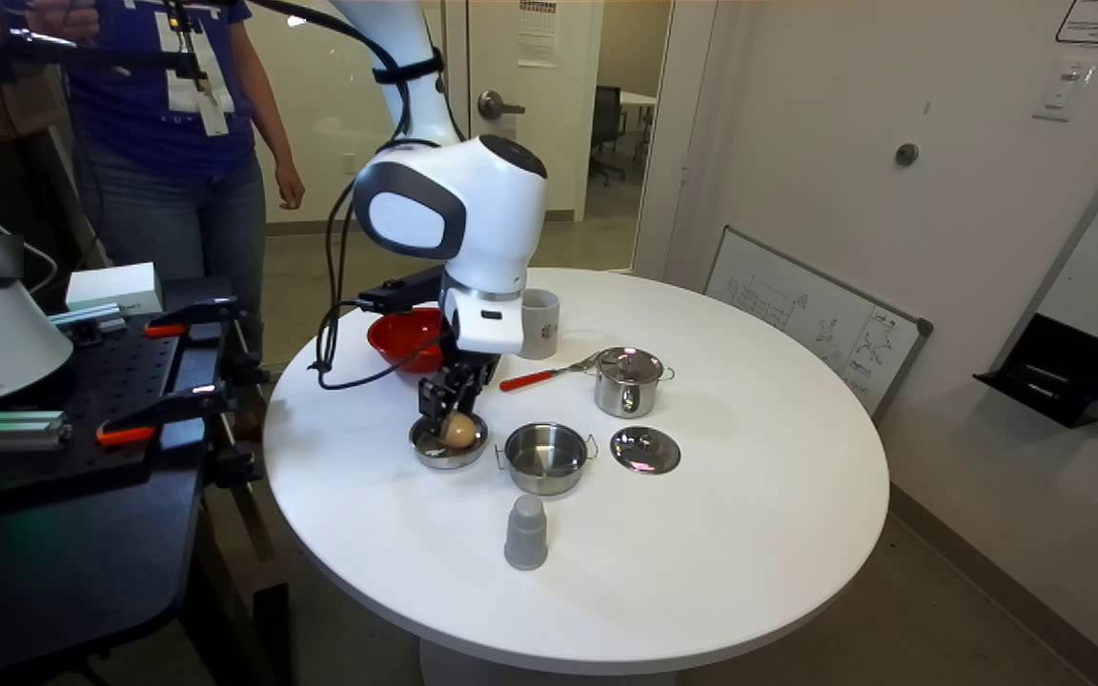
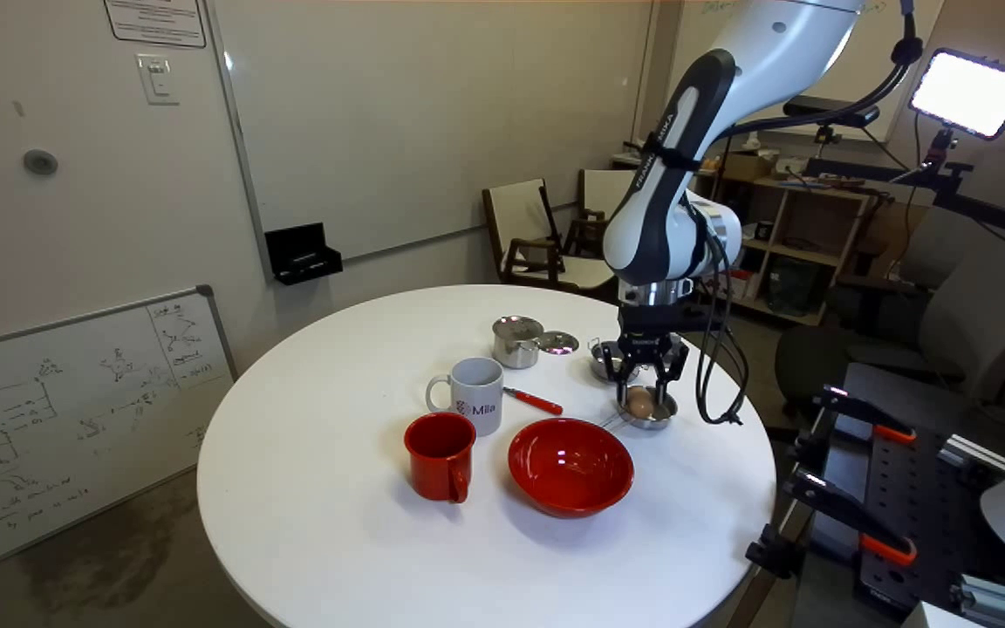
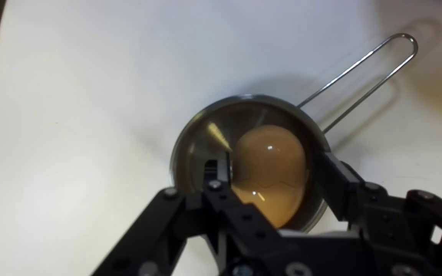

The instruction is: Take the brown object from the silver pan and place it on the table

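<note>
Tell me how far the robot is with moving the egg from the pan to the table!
Looks done: the reach; the end effector is down at the silver pan. In hand: the grasp; its open fingers have the brown egg between them, with a gap on one side. Left: closing, lifting and placing, since the egg sits in the pan, not on the white table.

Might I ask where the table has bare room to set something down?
A broad bare patch lies between the loose silver lid, the grey tapered piece and the edge of the table; another, between the red mug and that edge. It is crowded at the silver pan, under the gripper and beside the open pot.
</note>
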`<act>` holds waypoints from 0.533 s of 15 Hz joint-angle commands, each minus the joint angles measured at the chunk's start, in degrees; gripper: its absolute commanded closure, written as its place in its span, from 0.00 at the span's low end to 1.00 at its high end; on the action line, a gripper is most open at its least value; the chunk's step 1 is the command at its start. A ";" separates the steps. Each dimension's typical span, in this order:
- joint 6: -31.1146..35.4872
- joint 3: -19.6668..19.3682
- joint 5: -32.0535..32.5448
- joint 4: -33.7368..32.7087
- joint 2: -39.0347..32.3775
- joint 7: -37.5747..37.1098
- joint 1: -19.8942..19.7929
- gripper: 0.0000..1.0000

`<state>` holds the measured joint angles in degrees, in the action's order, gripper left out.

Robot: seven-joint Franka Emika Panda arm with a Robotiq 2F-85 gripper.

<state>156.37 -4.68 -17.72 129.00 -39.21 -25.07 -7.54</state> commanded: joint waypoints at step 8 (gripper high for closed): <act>-0.13 0.09 -2.07 -0.94 -1.76 1.23 -0.23 0.44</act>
<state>156.37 -4.68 -18.00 129.00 -39.92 -25.07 -7.54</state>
